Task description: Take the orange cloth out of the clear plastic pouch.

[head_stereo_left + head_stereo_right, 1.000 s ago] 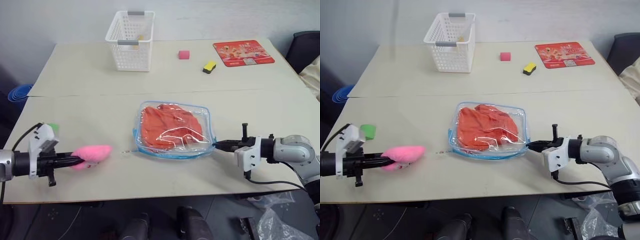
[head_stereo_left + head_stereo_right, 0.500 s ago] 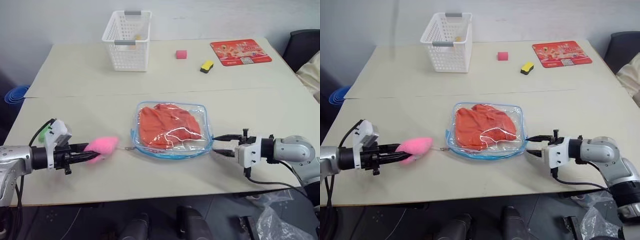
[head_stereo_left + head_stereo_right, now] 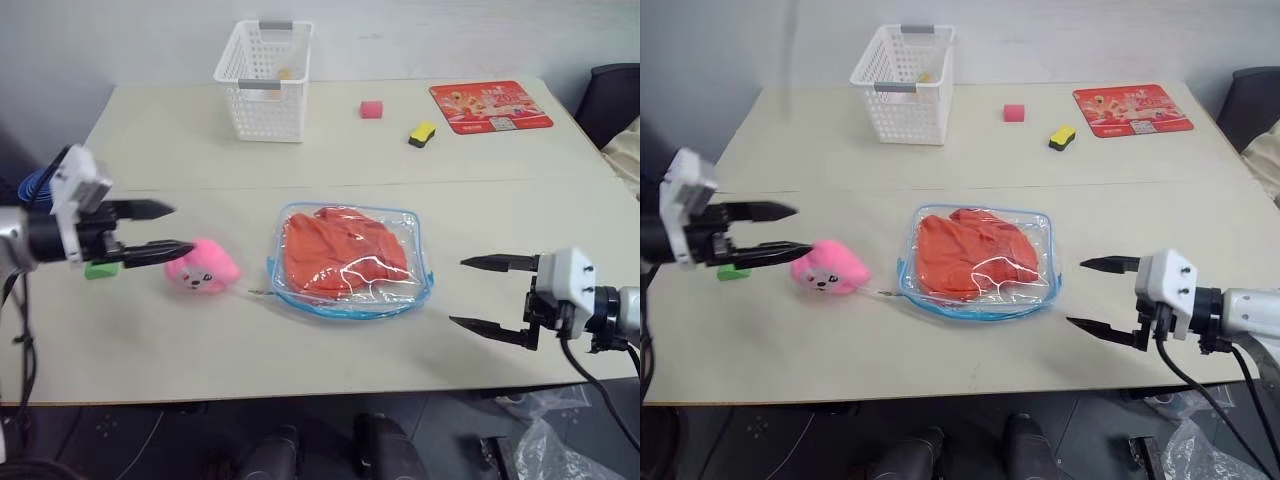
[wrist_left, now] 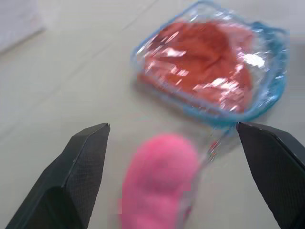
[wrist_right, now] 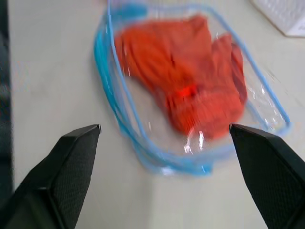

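Observation:
The clear plastic pouch (image 3: 410, 232) with blue zipper edging lies flat at the table's middle. The orange cloth (image 3: 340, 250) is crumpled inside it, and both also appear in the wrist views as pouch (image 4: 269, 81) and cloth (image 5: 186, 81). My left gripper (image 3: 180, 228) hangs open above the table, left of the pouch, with nothing between its fingers. To the right of the pouch, my right gripper (image 3: 458, 292) stands wide open and empty, a short gap from the blue edge.
A pink plush toy (image 3: 203, 268) lies between my left gripper and the pouch. A green block (image 3: 100, 270) sits at the left. At the back stand a white mesh basket (image 3: 263, 80), a pink cube (image 3: 371, 109), a yellow sponge (image 3: 421, 133) and a red card (image 3: 490, 105).
Both grippers went from shut to open. The left one let go of the pink plush toy and rose. The right one rolled and drew back from the pouch's right edge.

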